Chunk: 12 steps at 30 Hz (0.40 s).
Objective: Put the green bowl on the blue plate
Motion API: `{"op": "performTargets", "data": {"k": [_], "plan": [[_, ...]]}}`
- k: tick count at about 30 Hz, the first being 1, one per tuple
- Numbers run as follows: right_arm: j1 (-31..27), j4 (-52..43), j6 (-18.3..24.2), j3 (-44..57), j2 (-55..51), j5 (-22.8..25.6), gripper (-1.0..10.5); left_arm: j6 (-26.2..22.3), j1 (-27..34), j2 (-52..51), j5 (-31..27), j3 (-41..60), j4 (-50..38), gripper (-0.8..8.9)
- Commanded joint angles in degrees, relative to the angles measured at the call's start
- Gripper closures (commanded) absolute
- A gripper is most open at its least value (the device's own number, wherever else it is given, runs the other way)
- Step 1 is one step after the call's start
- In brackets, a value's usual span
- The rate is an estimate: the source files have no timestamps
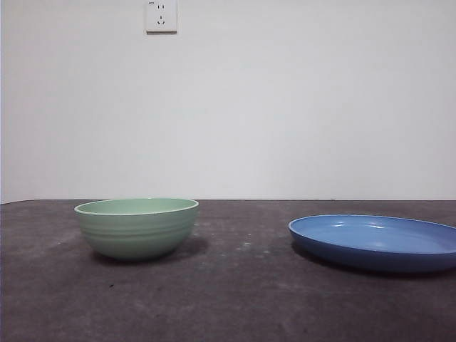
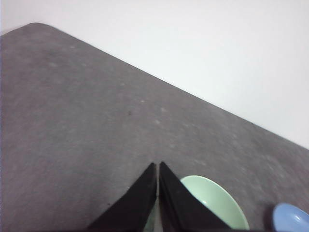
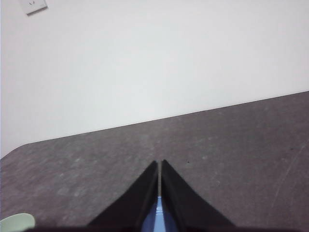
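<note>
The green bowl (image 1: 137,227) stands upright on the dark table, left of centre in the front view. The blue plate (image 1: 376,242) lies flat to its right, a clear gap between them. Neither arm shows in the front view. My left gripper (image 2: 158,165) hangs shut above the table, with the green bowl (image 2: 216,203) partly behind one jaw and a bit of the blue plate (image 2: 292,218) at the corner. My right gripper (image 3: 160,163) is shut too, a strip of the blue plate (image 3: 157,215) showing between its jaws and the green bowl's rim (image 3: 17,222) at the edge.
A white wall rises right behind the table's far edge (image 1: 235,200), with a wall socket (image 1: 161,16) high up. The dark grey tabletop (image 1: 242,299) stretches between and in front of the two dishes.
</note>
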State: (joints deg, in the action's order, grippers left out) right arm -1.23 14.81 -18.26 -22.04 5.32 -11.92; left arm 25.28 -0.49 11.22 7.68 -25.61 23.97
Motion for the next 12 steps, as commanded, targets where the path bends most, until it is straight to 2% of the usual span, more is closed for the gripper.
{"op": "performTargets", "data": {"k": [1, 6, 12], "plan": [[0.0, 3.7, 1.9, -5.2, 3.6, -0.2, 9.4, -4.9, 0.1, 3.9, 2.6, -4.8, 2.1, 8.04], [0.0, 14.1, 7.5, -15.0, 12.0, -3.6, 9.4, -11.3, 0.1, 11.4, 8.1, -11.9, 7.8, 8.04], [0.0, 27.2, 13.6, -25.9, 22.5, -10.4, 9.4, -17.9, 0.1, 20.1, 16.2, -18.9, 15.7, 8.04]]}}
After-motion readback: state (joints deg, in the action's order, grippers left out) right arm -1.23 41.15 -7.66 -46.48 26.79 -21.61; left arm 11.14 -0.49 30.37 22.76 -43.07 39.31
